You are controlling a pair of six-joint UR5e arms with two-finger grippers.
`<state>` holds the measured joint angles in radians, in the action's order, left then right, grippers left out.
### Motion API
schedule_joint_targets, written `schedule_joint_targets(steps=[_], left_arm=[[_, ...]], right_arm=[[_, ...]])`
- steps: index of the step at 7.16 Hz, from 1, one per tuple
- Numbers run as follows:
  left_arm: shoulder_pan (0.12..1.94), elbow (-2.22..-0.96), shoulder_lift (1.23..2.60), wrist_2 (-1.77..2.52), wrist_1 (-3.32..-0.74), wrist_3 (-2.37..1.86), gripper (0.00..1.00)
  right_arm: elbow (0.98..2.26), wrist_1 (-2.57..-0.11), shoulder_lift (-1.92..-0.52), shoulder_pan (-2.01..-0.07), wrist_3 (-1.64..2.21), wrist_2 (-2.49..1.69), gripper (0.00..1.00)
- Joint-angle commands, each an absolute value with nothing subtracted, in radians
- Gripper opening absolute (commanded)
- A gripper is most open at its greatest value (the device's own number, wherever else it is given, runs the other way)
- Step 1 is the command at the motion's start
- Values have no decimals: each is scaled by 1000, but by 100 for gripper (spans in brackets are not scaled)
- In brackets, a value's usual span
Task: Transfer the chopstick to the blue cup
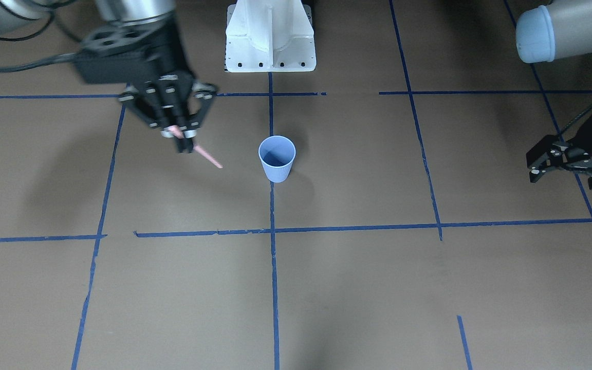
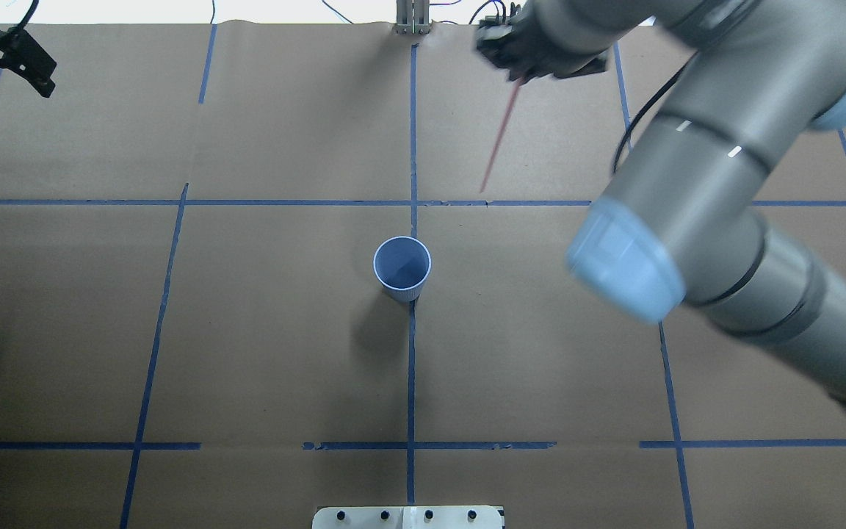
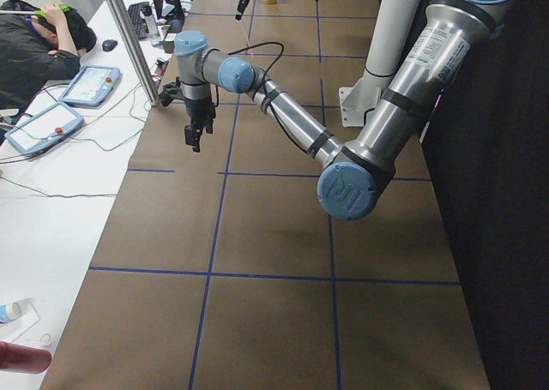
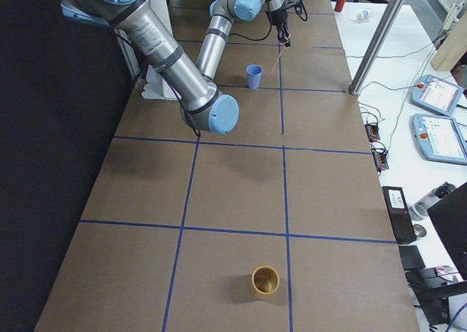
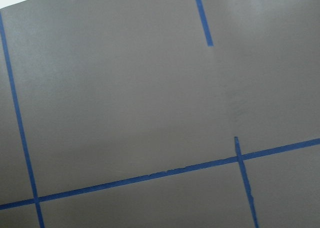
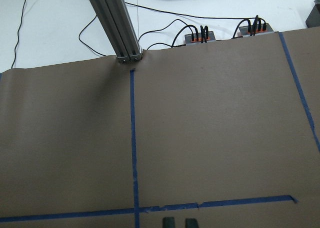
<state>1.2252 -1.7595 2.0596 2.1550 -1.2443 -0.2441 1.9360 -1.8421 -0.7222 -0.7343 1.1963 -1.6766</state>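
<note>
Two hands show clearest frontally: right hand (image 1: pixel 185 144) clamps chopstick (image 1: pixel 208 157), left hand (image 1: pixel 562 173) spread.

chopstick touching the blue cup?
Apart. The overhead exterior view shows bare table between the chopstick and the blue cup. The front-facing view shows the same gap, with the chopstick held in the right gripper.

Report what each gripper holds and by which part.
The right gripper pinches the chopstick near its upper end; the rest hangs free, slanting down. The left gripper is open and empty.
</note>
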Motion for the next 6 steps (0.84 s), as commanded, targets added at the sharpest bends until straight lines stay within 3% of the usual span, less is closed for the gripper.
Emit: schedule_joint_targets(steps=[1,6], left_arm=[[1229,-1740,2054,2157,-1249,-235,100],[1229,-1723,2054,2157,-1250,-235,100]], right_arm=[[1858,-1841,-637,-608,1238,-1542,0],[1810,-1842,-627,-505,1238,-1505,0]])
